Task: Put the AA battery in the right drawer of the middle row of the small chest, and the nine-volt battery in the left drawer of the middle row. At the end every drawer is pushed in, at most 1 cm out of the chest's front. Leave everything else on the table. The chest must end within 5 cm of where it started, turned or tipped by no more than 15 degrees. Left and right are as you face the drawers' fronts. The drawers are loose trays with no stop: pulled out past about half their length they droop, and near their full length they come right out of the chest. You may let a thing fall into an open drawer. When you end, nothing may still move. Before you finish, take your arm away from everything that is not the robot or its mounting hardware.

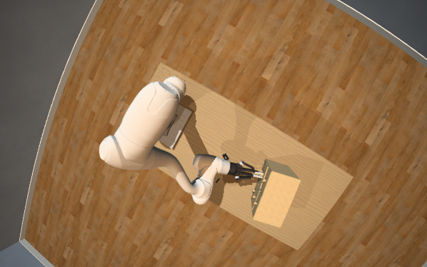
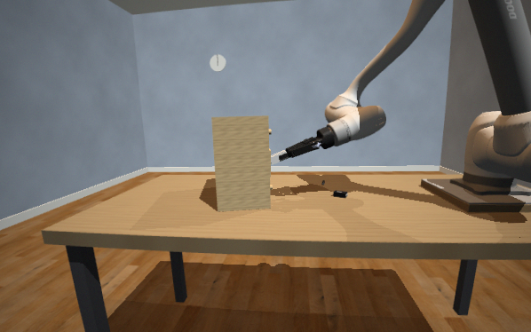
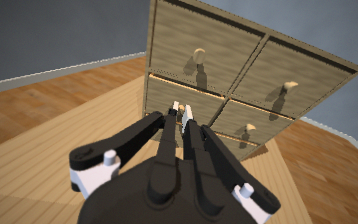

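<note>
The small chest (image 1: 278,198) (image 2: 242,164) (image 3: 206,30) stands upright, its drawers looking pushed in. My gripper (image 1: 261,175) (image 2: 273,159) (image 3: 180,109) reaches its front, tilted downward, with the fingertips closed around the small round knob (image 3: 181,107) of the middle row's left drawer. The middle row's right drawer has its own knob (image 3: 250,128). The nine-volt battery (image 1: 225,156) (image 2: 340,193), a small black block, lies on the table beside the wrist in the overhead view. The AA battery (image 1: 218,180) (image 2: 323,182), small, dark and thin, lies on the table too.
The top row's knobs (image 3: 199,54) (image 3: 290,86) stick out above my fingers. The lower row is partly hidden by the gripper. The arm's base plate (image 1: 177,132) (image 2: 495,205) is at the other end of the table (image 1: 205,107) (image 2: 157,235).
</note>
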